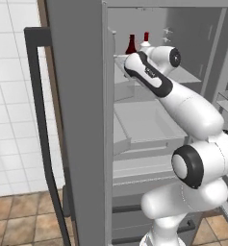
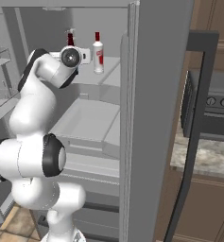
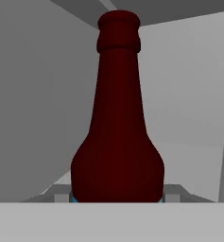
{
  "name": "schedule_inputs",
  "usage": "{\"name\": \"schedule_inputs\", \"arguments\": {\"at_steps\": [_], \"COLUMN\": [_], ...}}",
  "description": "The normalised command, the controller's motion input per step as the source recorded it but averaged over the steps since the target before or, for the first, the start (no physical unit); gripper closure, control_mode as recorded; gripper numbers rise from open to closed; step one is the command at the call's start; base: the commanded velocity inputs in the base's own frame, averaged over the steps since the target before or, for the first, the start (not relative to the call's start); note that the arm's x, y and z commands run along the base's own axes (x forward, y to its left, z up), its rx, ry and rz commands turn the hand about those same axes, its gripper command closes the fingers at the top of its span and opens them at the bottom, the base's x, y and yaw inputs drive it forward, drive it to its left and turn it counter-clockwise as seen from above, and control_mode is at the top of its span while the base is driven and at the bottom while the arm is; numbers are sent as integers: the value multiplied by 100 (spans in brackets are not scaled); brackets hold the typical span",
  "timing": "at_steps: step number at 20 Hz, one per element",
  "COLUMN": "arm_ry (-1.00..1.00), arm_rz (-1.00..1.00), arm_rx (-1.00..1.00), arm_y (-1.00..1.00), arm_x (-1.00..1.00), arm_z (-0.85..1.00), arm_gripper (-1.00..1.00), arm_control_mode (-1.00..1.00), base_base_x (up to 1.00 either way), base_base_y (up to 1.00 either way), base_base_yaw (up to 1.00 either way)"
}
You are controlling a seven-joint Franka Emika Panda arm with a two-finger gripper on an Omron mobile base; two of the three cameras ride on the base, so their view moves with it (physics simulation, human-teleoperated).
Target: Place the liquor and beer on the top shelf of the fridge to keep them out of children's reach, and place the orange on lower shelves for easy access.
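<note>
Now clamped low on the beer (image 3: 117,137), upright at the top shelf (image 2: 111,66) of the fridge (image 1: 82,120) beside the liquor (image 2: 98,53). Probably rigid, slick, breakable glass, narrow at the neck; best gripped around the wide body.

The flat pale grey top shelf (image 2: 111,71) of the tall grey fridge (image 2: 151,118) sits in the upper middle of the right base view. On it stands the slim white liquor bottle with a red cap (image 2: 98,53), upright. Just left of it, the dark maroon beer bottle (image 1: 131,44) is upright too; whether it rests on the shelf cannot be told.
</note>
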Motion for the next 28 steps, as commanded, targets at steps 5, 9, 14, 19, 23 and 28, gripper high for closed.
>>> {"name": "schedule_inputs", "arguments": {"at_steps": [5, 9, 14, 19, 23, 28], "arm_ry": [0, 0, -1, -7, -17, -20], "arm_rz": [0, 0, 0, 0, 0, 0], "arm_rx": [0, 0, 0, 0, 0, 0], "arm_y": [0, 0, 0, 3, 15, 19], "arm_x": [21, 20, 19, 16, 10, 10], "arm_z": [-22, -16, -19, -14, -2, 0], "arm_gripper": [100, 100, 100, 100, 100, 100], "arm_control_mode": [-100, -100, -100, -100, -100, -100], "base_base_x": [0, 0, 0, 0, 0, 0], "base_base_y": [0, 0, 0, 0, 0, 0], "base_base_yaw": [0, 0, 0, 0, 0, 0]}}
